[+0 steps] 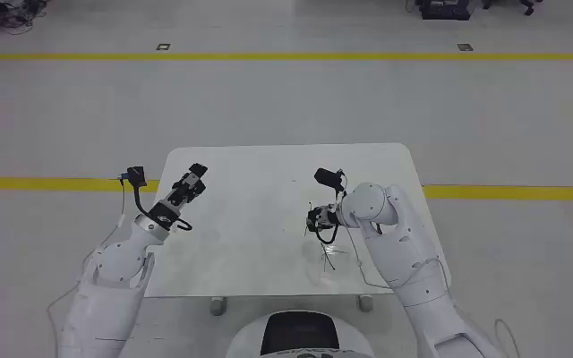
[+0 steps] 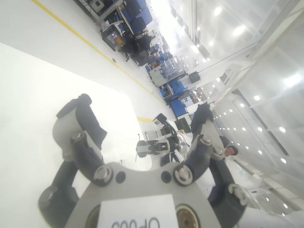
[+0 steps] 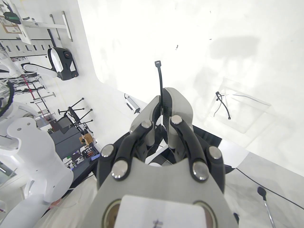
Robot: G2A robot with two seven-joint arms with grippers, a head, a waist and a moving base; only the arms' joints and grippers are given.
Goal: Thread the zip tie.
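Above the right-hand part of the white tabletop (image 3: pixel 166 12), the right gripper (image 3: pixel 163 97) had its fingers pressed together on a black zip tie (image 3: pixel 159 79). The tie was pinched across its strap, with a short length standing straight out past the fingertips and ending in the square locking head (image 3: pixel 157 63). The tail end ran back between the fingers and could not be made out. Over the left-hand part of the tabletop, well apart from the tie, the left gripper (image 2: pixel 142 113) hung with its fingers spread wide and nothing between them. Near the right gripper, a clear tray (image 3: pixel 249 117) on the tabletop held a few spare ties (image 3: pixel 223 103).

The tie looked very light: a thin nylon strap, probably springy along its length and smooth enough to swivel or slip in a flat pinch. It seemed unlikely to break, but a long free end would likely whip and droop. The hold just behind the head seemed well placed to keep the slot steady. The tail would probably be best taken by the left gripper close to its tip, flat faces against the pads, so that only a short, stiff stub had to be aimed at the slot.
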